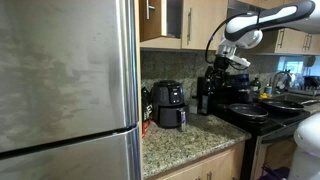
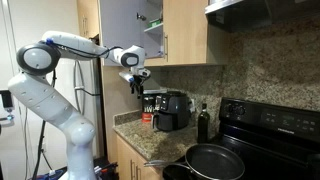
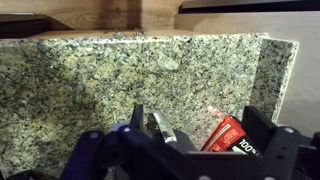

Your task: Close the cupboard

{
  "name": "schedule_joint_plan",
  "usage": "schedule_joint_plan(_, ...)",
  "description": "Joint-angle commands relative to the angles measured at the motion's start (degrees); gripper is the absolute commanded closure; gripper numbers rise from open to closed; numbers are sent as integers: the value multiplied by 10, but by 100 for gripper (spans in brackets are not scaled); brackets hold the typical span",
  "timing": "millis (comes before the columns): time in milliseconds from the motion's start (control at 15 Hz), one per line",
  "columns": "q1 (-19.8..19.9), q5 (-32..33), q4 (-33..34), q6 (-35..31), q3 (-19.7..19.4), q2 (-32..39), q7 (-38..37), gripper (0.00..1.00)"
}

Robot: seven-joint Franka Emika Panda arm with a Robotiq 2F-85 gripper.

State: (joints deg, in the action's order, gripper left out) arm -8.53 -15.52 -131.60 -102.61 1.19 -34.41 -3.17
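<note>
My jaws are spread and empty, below the cupboard (image 2: 186, 30). Its open door (image 2: 120, 30), long axis upright, hangs above me; I likely must rise first.

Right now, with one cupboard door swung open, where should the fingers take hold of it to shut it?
The slim vertical handle near the free edge of the open door. Come at the outer face, fingers either side of the bar: it stands upright, far from the hinge, so probably swings easiest.
</note>
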Motion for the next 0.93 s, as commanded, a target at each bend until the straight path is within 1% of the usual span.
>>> schedule_joint_plan(0, 13, -6, 1, 3, 9, 0, 5, 0)
schedule_joint_plan(200, 13, -6, 1, 3, 9, 0, 5, 0)
schedule_joint_plan(267, 7, -5, 15, 13, 14, 22, 8, 0)
schedule_joint_plan(333, -13, -6, 42, 24, 28, 52, 27, 0)
schedule_joint_plan(467, -39, -12, 89, 16, 65, 77, 33, 0)
schedule_joint_plan(533, -49, -11, 113, 18, 76, 82, 40, 0)
schedule_joint_plan(667, -66, 7, 184, 39, 103, 100, 45, 0)
schedule_joint_plan(800, -79, 24, 250, 67, 119, 98, 58, 0)
schedule_joint_plan(867, -85, 30, 280, 92, 124, 91, 68, 0)
